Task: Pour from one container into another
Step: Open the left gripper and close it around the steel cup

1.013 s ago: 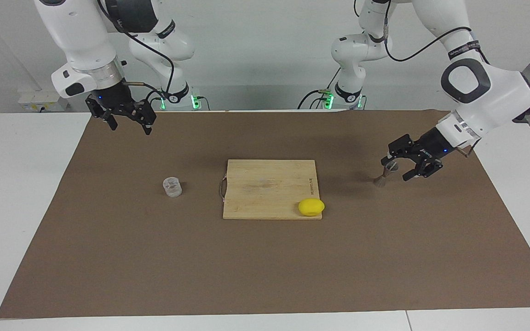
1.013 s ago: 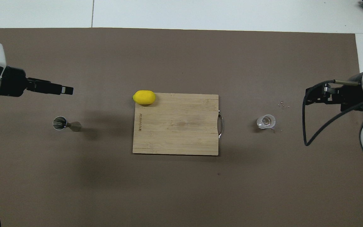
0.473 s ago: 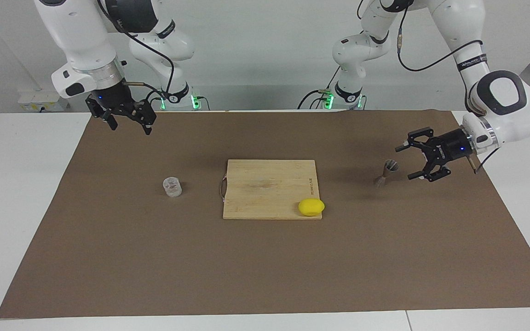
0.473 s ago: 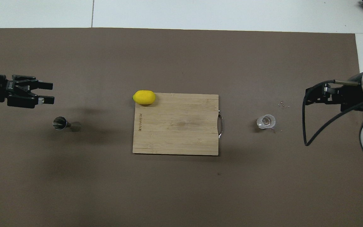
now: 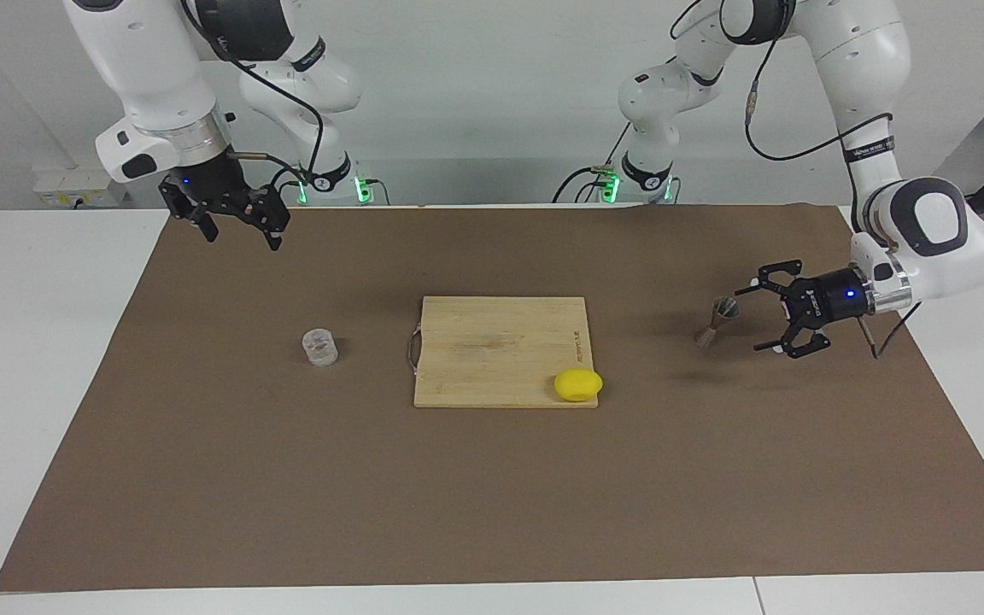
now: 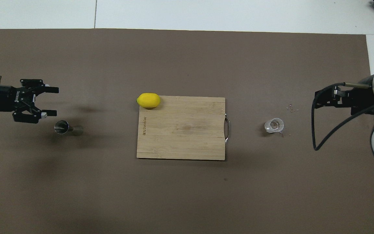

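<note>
The clear glass tumbler (image 5: pixel 319 348) (image 6: pixel 274 125) stands on the brown mat toward the right arm's end. The small metal jigger (image 5: pixel 717 319) (image 6: pixel 64 127) stands upright toward the left arm's end. My left gripper (image 5: pixel 749 320) (image 6: pixel 55 101) hangs low beside the jigger, lying level with its open jaws turned toward it. A small gap separates them, and nothing is between the fingers. My right gripper (image 5: pixel 242 234) (image 6: pixel 317 100) waits open and empty, raised over the mat's edge by the robots, well away from the tumbler.
A wooden cutting board (image 5: pixel 492 342) (image 6: pixel 180 136) lies mid-table between the two containers. A yellow lemon (image 5: pixel 578 384) (image 6: pixel 148 100) sits on its corner away from the robots. A few tiny specks (image 6: pixel 291 107) lie on the mat near the tumbler.
My left gripper has drawn back from above the jigger toward the table's end, sunk lower and turned level, jaws facing the jigger. The right arm, tumbler and jigger have not moved.
</note>
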Robot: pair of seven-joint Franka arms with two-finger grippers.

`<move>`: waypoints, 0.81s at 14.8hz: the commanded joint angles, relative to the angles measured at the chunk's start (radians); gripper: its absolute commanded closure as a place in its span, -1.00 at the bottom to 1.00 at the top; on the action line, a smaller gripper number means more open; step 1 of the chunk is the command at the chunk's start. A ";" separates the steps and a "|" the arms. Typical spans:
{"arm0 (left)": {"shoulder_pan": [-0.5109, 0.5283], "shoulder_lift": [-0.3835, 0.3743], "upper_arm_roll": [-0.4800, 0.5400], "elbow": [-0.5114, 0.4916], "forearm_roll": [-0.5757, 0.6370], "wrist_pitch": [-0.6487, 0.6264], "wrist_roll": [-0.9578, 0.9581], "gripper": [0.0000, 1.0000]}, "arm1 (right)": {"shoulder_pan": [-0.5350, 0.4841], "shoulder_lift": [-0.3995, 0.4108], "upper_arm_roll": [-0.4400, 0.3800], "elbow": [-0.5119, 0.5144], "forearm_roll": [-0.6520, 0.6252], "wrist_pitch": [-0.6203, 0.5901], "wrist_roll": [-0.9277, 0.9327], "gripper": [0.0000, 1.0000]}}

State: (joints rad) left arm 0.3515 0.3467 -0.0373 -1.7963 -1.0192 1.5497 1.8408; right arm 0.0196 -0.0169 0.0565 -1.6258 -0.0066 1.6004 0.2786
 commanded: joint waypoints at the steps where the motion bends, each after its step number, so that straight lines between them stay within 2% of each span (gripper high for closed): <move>1: 0.058 -0.020 -0.006 -0.073 -0.027 -0.061 0.232 -1.00 | -0.014 -0.018 0.003 -0.019 0.027 -0.016 -0.024 -1.00; 5: 0.099 0.018 -0.004 -0.135 -0.067 -0.163 0.470 -1.00 | -0.014 -0.020 0.003 -0.019 0.027 -0.016 -0.019 -1.00; 8: 0.106 0.032 -0.004 -0.173 -0.079 -0.158 0.599 -1.00 | -0.014 -0.020 0.003 -0.019 0.027 -0.016 -0.016 -1.00; 12: 0.139 0.043 -0.003 -0.257 -0.132 -0.160 0.632 -1.00 | -0.014 -0.020 0.002 -0.019 0.027 -0.016 -0.013 -1.00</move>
State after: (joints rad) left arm 0.4595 0.3885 -0.0358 -1.9946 -1.0991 1.4076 2.4325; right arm 0.0196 -0.0169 0.0565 -1.6258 -0.0066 1.5912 0.2786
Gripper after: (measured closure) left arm 0.000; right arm 0.000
